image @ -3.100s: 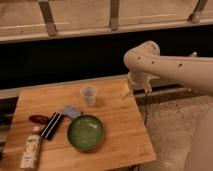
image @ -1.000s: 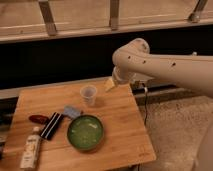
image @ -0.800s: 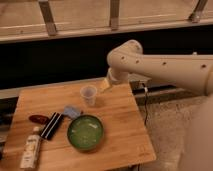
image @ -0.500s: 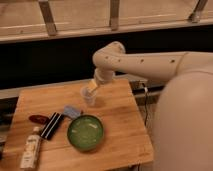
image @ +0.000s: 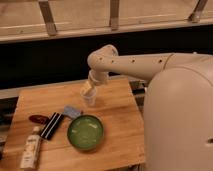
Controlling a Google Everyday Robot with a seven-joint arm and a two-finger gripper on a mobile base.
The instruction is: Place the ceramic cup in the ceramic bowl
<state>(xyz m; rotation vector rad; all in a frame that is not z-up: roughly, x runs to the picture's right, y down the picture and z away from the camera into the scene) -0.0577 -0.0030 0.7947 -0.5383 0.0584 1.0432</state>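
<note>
- On the right of the camera view, the robot's white body fills the frame edge. Its arm reaches left over the table and bends down at a rounded joint.
- Below the arm, a wooden table takes up the lower left and middle, with all the objects lying on its top.
- Near the front middle of the table is the ceramic bowl, green, round and shallow, glossy inside, upright, nothing in it.
- At the front left corner a pale bottle lies on its side, well apart from the bowl.
- Left of the bowl is a black flat rectangular object, angled, just beside the bowl's rim.
- Behind the bowl, the gripper hangs at the arm's end, well above the table, near the ceramic cup. Cannot tell whether it grasps the cup or is released.
- The ceramic cup is small, pale and upright, near the table's middle, behind the bowl and apart from it, not in the bowl. Its base touches the wood.
- Between cup and black object, a small grey-blue packet lies flat near the bowl's back-left rim.
- Far left, a small dark red object lies just beside the black object's upper end.
</note>
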